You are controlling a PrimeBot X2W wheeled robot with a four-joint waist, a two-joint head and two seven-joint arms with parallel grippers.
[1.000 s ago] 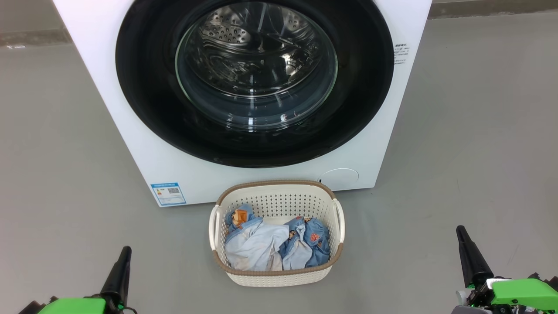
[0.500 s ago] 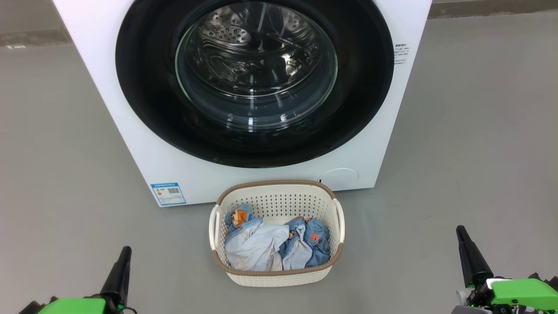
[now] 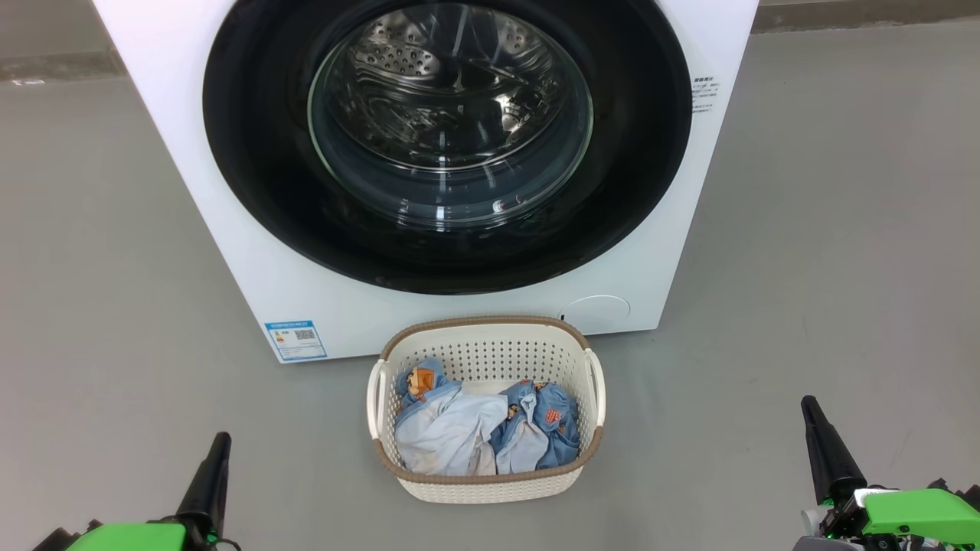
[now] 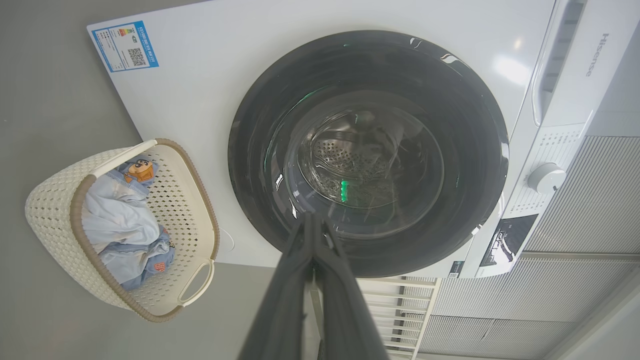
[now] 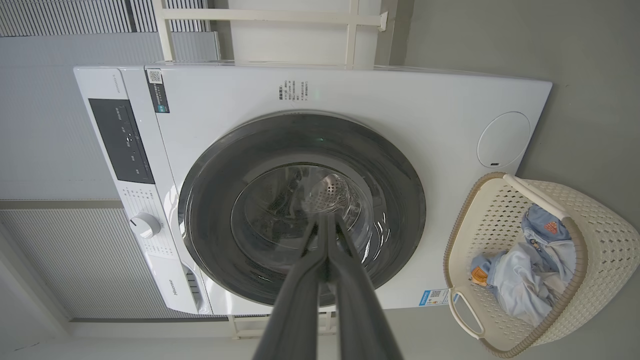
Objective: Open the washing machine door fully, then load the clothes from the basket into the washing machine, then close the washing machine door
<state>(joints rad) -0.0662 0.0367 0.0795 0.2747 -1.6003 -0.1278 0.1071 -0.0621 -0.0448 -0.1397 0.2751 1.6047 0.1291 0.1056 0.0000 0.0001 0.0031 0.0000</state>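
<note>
The washing machine door (image 3: 448,145) sits shut on the washing machine (image 3: 230,252), and the clothes (image 3: 459,432) lie heaped in the basket (image 3: 486,490) on the floor (image 3: 804,268) just before its front: no step is done yet. The left gripper (image 3: 218,451) and right gripper (image 3: 811,417), fingers pressed together and empty, hover well back, exactly as a second earlier.

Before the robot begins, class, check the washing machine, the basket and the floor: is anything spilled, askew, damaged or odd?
Nothing stands out. The washing machine door sits shut, the basket stands upright before it, the clothes lie wholly inside it, and the left gripper and right gripper, both shut, touch nothing.
</note>
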